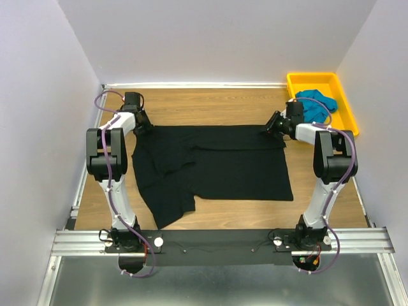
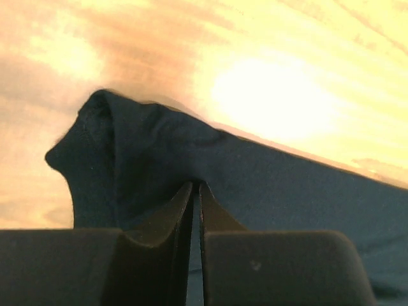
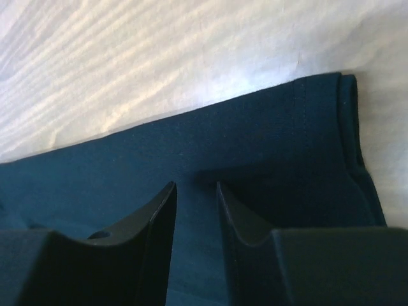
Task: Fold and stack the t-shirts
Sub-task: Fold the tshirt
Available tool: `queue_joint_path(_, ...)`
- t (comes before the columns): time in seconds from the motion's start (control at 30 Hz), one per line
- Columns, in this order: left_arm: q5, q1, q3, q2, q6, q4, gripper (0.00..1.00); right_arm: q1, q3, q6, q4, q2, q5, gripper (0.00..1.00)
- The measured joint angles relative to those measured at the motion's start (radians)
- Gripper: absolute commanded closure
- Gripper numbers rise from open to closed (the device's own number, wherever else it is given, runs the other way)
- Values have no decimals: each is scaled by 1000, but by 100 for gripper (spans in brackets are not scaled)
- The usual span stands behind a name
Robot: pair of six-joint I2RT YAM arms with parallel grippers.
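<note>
As seen from above: black t-shirt (image 1: pixel 223 162) spread over the middle of the wooden table (image 1: pixel 210 105), far edge straight, left part rumpled toward the near-left corner; teal t-shirt (image 1: pixel 315 102) bunched in the yellow tray (image 1: pixel 349 105) at the far-right corner. Arms stretched from the near edge, elbows raised, wrists dipped to the shirt's 2 far corners. From the wrists: left gripper (image 2: pixel 196 186) all but closed, tips on or just above the black cloth; right gripper (image 3: pixel 196 185) fingers apart, above flat cloth beside the hemmed corner.
</note>
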Motion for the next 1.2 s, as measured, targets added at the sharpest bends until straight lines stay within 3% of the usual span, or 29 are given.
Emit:
queue_joint_path(0.33, 35, 0, 276, 188, -15, -30, 82, -10, 302, -18, -8, 210, 36, 59)
queue_joint_path(0.5, 77, -1, 396, 260, -23, -44, 59, -23, 530, -78, -60, 341, 35, 53)
queue_joint_path(0.6, 95, -8, 407, 249, -11, -53, 46, -29, 558, -101, -96, 348, 20, 47)
queue_joint_path(0.77, 89, -32, 197, 53, -2, -39, 41, -4, 499, -108, -138, 277, -21, 46)
queue_joint_path(0.93, 84, -94, -90, -235, -2, -25, 43, 153, 396, -89, -155, 138, -68, 46)
queue_joint_path(1.07, 92, -140, -265, -346, 0, -14, 48, 325, 338, -18, -98, 89, -135, 47)
queue_joint_path(1.2, 94, -159, -390, -358, 1, -18, 51, 422, 312, 60, -57, 113, -182, 48)
